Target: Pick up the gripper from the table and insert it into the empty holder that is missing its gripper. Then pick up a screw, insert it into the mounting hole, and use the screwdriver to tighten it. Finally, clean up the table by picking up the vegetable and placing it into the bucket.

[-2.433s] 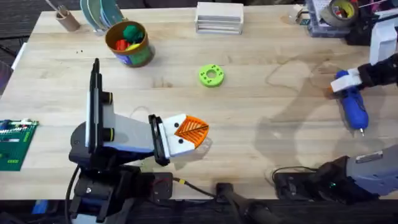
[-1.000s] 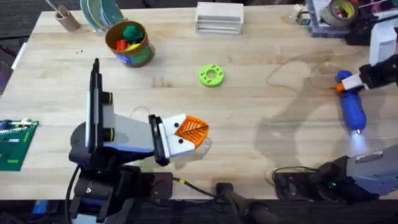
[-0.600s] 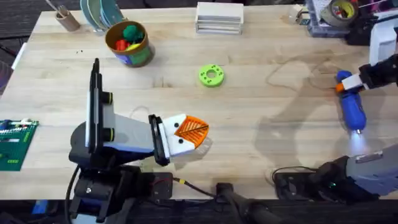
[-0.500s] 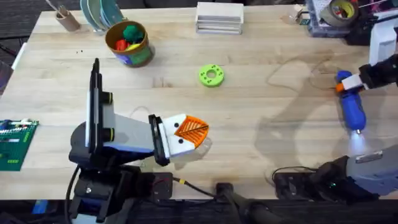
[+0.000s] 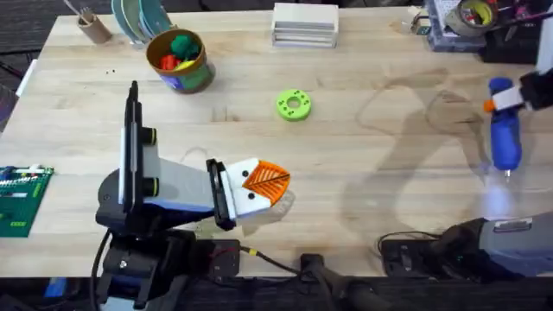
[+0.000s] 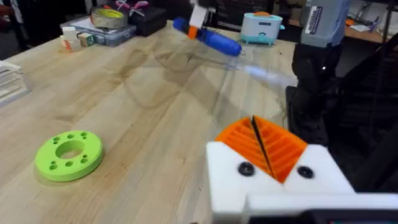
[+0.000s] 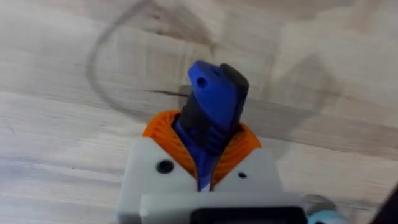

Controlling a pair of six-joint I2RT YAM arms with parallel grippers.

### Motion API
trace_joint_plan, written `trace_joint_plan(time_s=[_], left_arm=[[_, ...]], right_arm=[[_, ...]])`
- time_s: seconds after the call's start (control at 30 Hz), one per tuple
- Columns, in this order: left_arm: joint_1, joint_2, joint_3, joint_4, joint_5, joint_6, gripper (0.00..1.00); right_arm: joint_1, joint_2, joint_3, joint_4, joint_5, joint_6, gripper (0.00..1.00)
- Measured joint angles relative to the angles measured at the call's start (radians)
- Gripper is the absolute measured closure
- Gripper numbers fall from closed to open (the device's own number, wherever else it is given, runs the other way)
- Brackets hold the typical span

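My right gripper hangs at the table's far right edge, shut on the blue screwdriver, whose bit points toward the front edge. In the right wrist view the screwdriver sits clamped between my orange pads. My left gripper rests low at the front left, its two orange ribbed pads pressed together with nothing between them. The bucket stands at the back left with green and red vegetable pieces inside. The loose gripper piece, the holder and the screw are out of view.
A green ring with holes lies mid-table. A white box sits at the back centre, a brown cup with sticks at the back left, a tray with tape at the back right, and a circuit board at the left edge.
My right gripper has carried the screwdriver to the right and toward the back of the table. The left arm has stayed still.
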Motion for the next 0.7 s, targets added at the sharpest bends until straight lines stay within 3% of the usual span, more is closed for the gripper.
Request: trace_joint_plan(time_s=[0.2, 0.47, 0.7], left_arm=[[0.000, 0.000, 0.000, 0.000, 0.000, 0.000, 0.994], [0.000, 0.000, 0.000, 0.000, 0.000, 0.010, 0.994], [0.000, 0.000, 0.000, 0.000, 0.000, 0.014, 0.994]], right_arm=[[0.069, -0.127, 0.027, 0.029, -0.001, 0.055, 0.922], [0.159, -0.276, 0.028, 0.085, -0.009, 0.243, 0.923], [0.264, -0.422, 0.028, 0.098, -0.084, 0.316, 0.923]])
